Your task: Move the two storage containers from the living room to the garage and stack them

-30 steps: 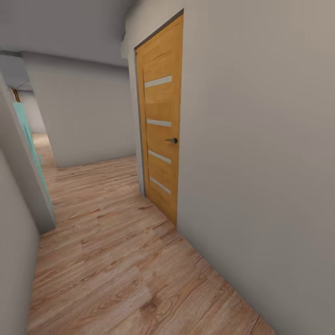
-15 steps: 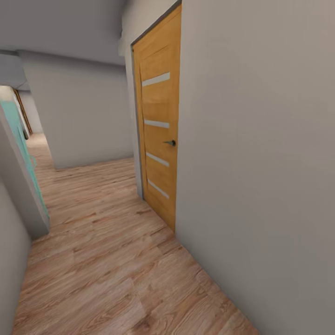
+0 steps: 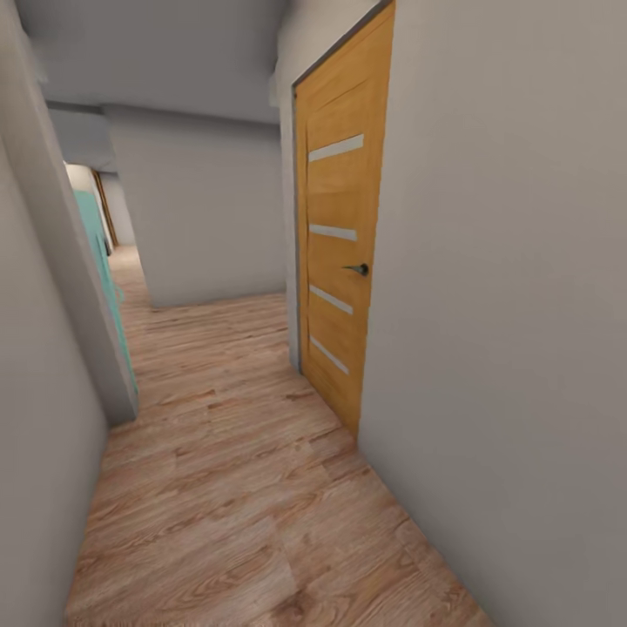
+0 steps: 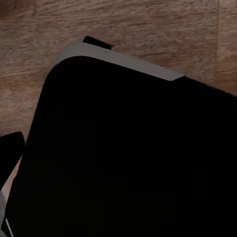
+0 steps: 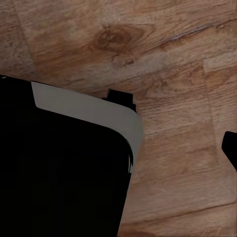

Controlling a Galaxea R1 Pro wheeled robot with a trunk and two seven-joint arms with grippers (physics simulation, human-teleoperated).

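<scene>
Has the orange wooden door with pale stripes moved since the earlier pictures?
No. The orange wooden door sits unchanged in the grey wall; the camera turned, shifting both rightward.

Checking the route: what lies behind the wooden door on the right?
Cannot tell. The wooden door is shut, covering whatever lies behind it. Only its handle and pale strips show.

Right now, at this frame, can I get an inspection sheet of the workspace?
Surface: light wood-plank flooring runs down a narrow hallway.
Job's things: nothing seen.
Clutter: nothing seen.
Grippers: cannot tell the state of either; a black body with a pale grey edge hangs above planks in each wrist view.
Cables: nothing seen.
Surroundings: closed orange wooden door with a dark handle on the right; pale grey walls; teal panel on the left.
</scene>
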